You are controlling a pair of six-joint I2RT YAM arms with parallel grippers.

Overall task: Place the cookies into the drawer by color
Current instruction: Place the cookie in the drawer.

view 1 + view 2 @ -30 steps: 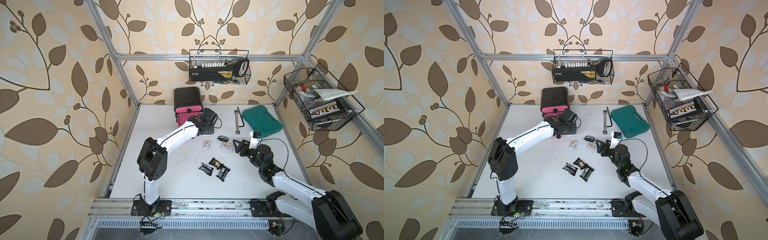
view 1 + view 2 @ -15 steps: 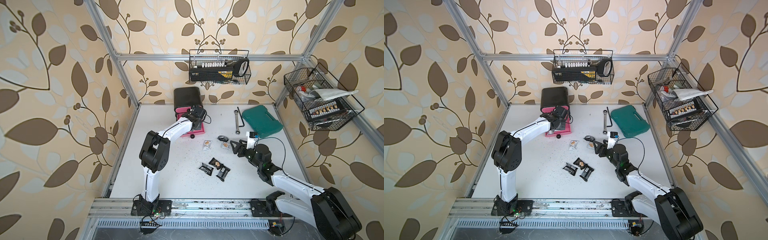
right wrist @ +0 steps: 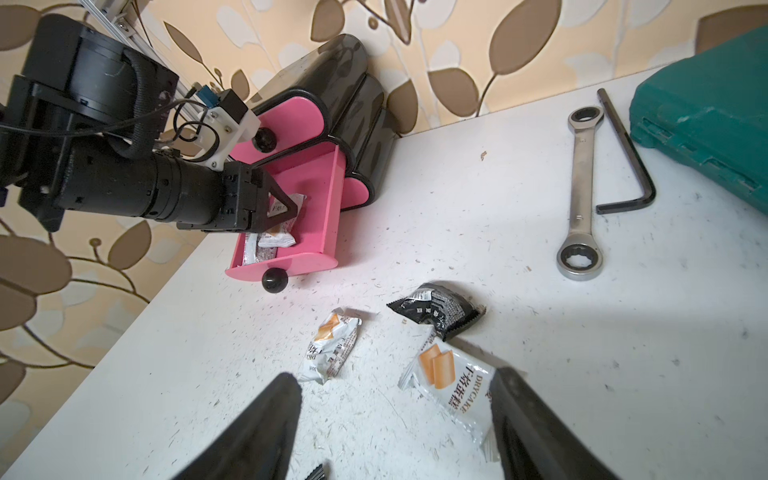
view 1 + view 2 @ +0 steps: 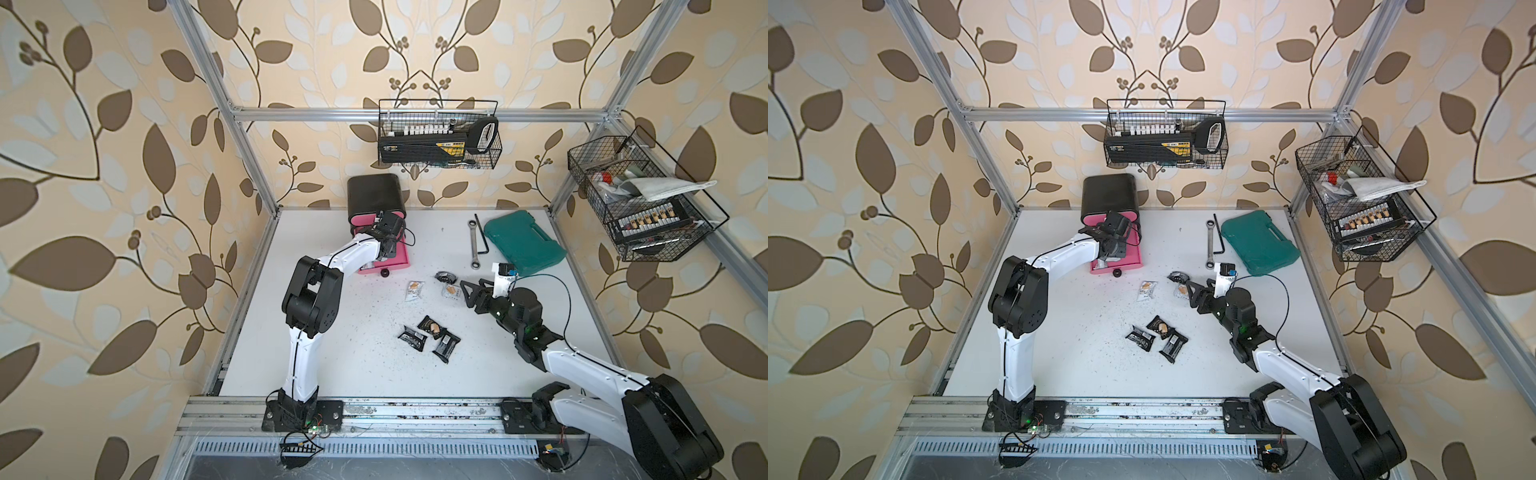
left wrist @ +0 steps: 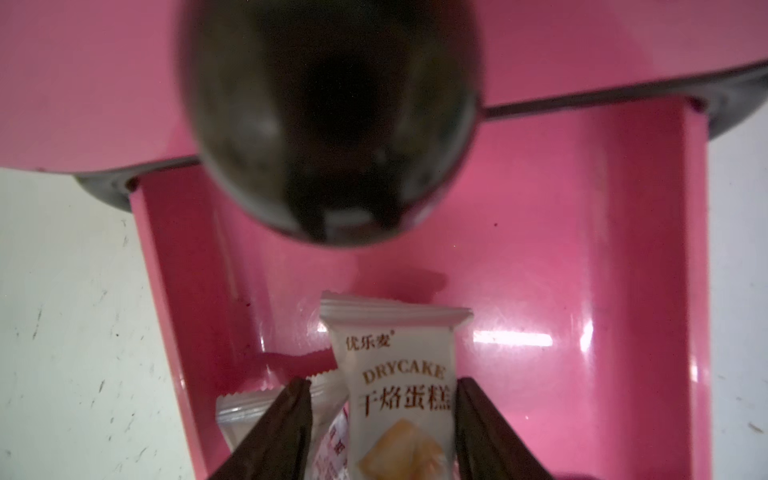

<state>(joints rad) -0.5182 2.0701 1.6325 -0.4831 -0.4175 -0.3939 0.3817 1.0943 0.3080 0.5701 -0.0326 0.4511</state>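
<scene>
The drawer cabinet (image 4: 376, 195) stands at the back, black with pink fronts, its middle drawer (image 3: 328, 199) pulled out. My left gripper (image 5: 382, 384) hangs open over that drawer, a white cookie packet (image 5: 399, 374) loose between its fingers, a gap showing on one side. Other white packets (image 3: 276, 240) lie in the drawer. My right gripper (image 3: 395, 399) is open low over the table, a white packet (image 3: 453, 382) beside one finger. Another white packet (image 4: 414, 289) and a black one (image 4: 444, 275) lie nearby. Three black packets (image 4: 430, 332) sit mid-table.
A teal tool case (image 4: 523, 241), a ratchet wrench (image 4: 473, 245) and a hex key (image 4: 482, 237) lie at the back right. Wire baskets hang on the back wall (image 4: 438, 137) and the right frame (image 4: 640, 199). The open drawer's knob (image 4: 385, 273) juts toward the table's middle.
My left gripper has moved left over the open drawer with the white packet and its jaws have opened. My right gripper has edged toward the white packet on the table.
</scene>
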